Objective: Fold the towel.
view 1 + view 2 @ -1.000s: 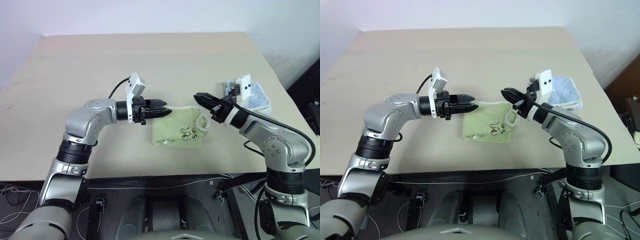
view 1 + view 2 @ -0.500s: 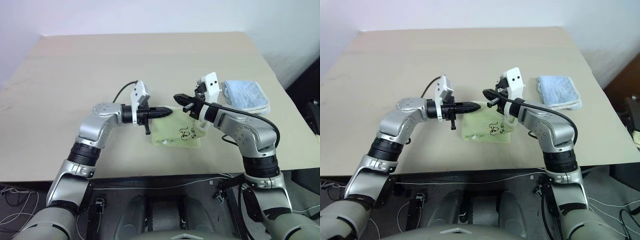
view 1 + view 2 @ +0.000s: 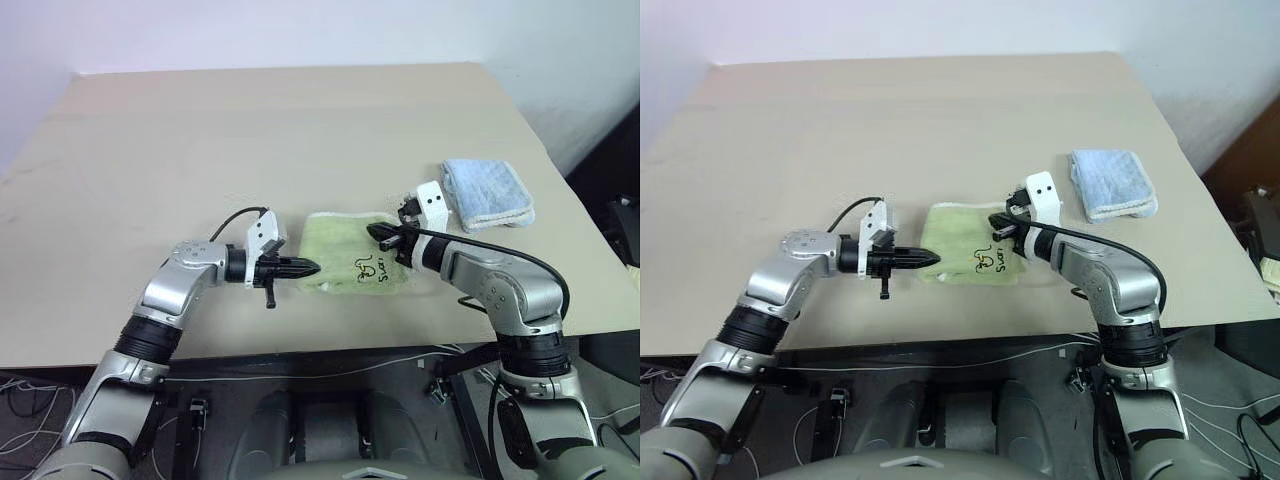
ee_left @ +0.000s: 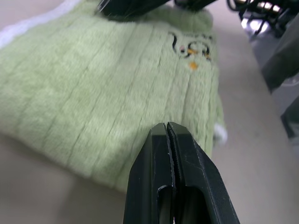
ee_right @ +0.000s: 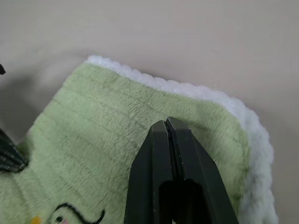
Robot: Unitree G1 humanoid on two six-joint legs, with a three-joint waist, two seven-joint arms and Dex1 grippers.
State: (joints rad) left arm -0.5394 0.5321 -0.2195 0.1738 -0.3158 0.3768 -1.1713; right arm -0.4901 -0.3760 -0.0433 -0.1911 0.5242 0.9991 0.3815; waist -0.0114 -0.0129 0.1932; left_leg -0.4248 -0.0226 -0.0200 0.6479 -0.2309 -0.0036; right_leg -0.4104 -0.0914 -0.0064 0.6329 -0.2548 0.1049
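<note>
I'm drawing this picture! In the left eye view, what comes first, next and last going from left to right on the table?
Left gripper → green towel → right gripper → blue towel.

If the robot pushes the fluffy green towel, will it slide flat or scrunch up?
The folded light green terry towel with white edging would probably scrunch: its fuzzy pile looks soft and floppy, not stiff. It likely weighs little, being small and thin. On the smooth beige table it might also slide a bit.
</note>
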